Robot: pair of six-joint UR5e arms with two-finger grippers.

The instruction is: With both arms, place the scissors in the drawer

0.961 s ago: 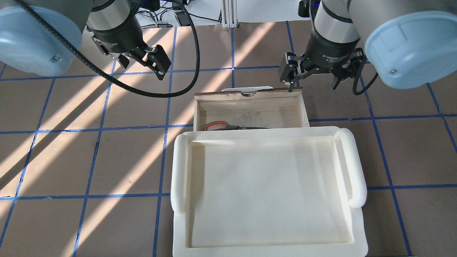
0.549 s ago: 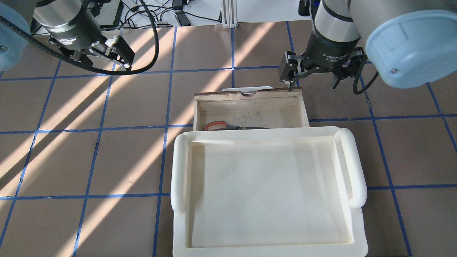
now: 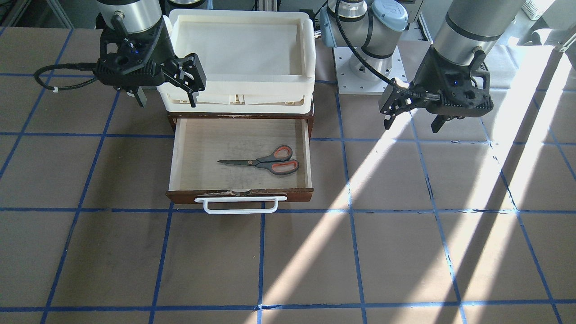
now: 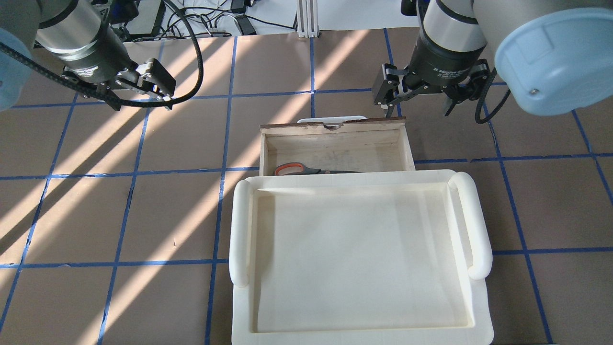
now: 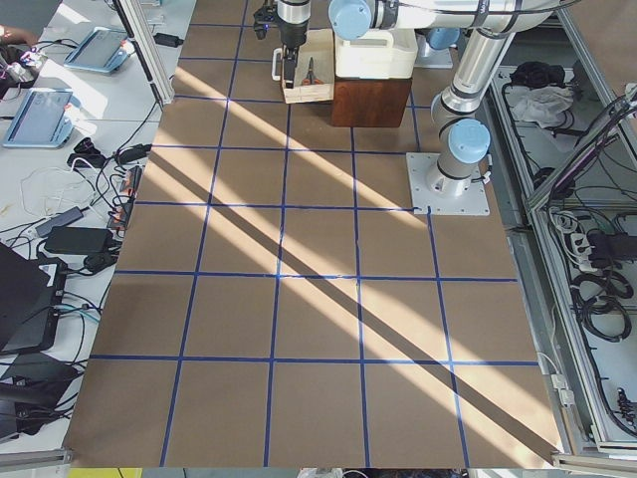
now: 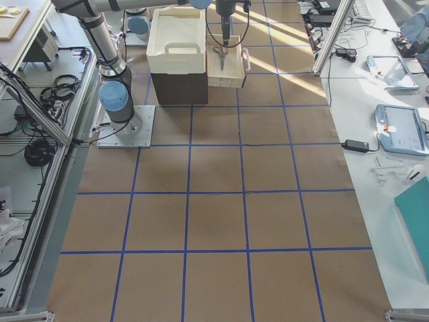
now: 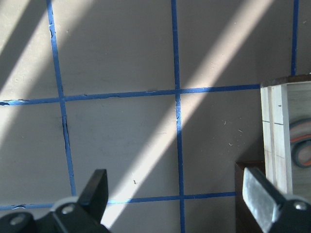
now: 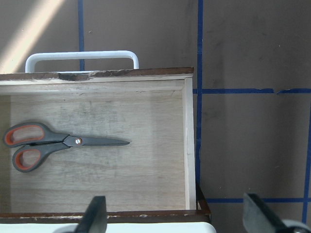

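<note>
**Scissors are lying in the open drawer; both grippers are hanging empty**

I am watching the right gripper hovering above the drawer's right side, with its fingers spread wide and nothing between them. The left gripper is also standing wide apart and carrying nothing. It is hanging over bare table, well off the drawer's left side.

Looking outward from there, the scissors are lying flat on the floor of the drawer. Their blades are together and pointing toward the robot's right, and the orange-lined loops are sitting near the left wall. The drawer is sticking out, and its white handle is facing away from the robot. A cream tray is sitting on the cabinet above it.

I judge the placing as done (only a shut drawer, if wanted, remains).

I am worrying about three things:
- **Clipping the drawer:** a descent by the right gripper could catch the drawer's wall, since it is hovering right over that side.
- **Jamming the drawer:** a push on one end of the front could skew the drawer and jam it.
- **Shifting other things:** a sharp shove could send the scissors sliding or nudge the tray above.
</note>
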